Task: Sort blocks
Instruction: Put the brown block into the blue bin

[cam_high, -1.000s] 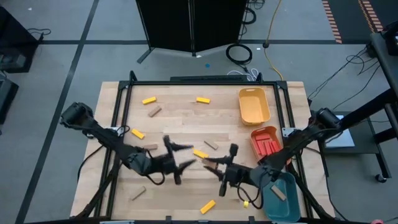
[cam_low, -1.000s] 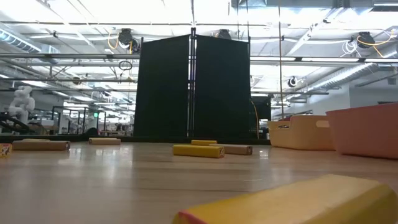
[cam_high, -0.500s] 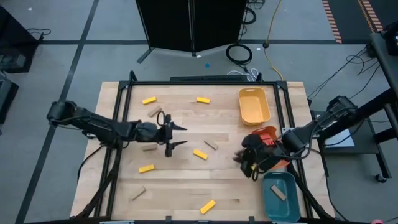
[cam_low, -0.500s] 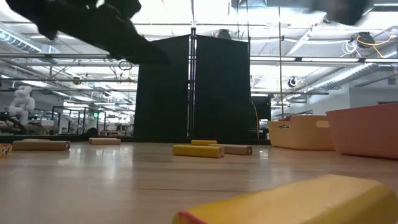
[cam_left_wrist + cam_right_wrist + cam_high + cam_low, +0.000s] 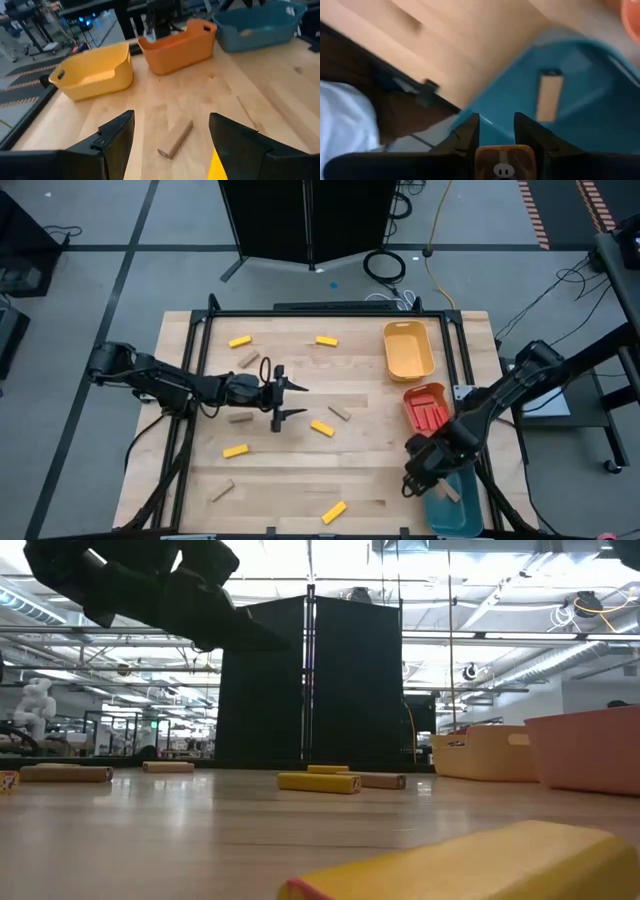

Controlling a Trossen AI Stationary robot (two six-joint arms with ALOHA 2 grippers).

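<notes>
Yellow and tan blocks lie flat, scattered on the wooden table [image 5: 370, 480]. My left gripper [image 5: 286, 402] stands open above the table's middle and holds nothing. A tan block [image 5: 175, 139] lies on the table ahead of its fingers, with a yellow one [image 5: 321, 427] beside it. At the teal tray's [image 5: 455, 498] left rim, my right gripper [image 5: 415, 475] is shut on a tan block [image 5: 505, 159]. Another tan block [image 5: 549, 95] lies in that tray. Red blocks [image 5: 430, 417] fill the orange-red tray [image 5: 424, 392]. My right gripper pinches the tan block between its two fingers [image 5: 467, 135]. The block's end face [image 5: 505, 165], with a small sticker on it, shows between them. The fingers slant down from above. The block is lifted clear, over the teal tray's rim.
A yellow tray [image 5: 408, 350] stands at the far right, behind the orange-red one. Loose blocks lie far left [image 5: 239, 340], far middle [image 5: 326, 340] and near the front edge [image 5: 333, 512]. A black frame [image 5: 200, 330] rims the table.
My left gripper has gone from the table's near middle toward the far edge and stayed open. My right gripper has swung from the table's middle toward the right edge, past the orange-red tray, then toward the near edge to the teal tray, tipping to point downward.
</notes>
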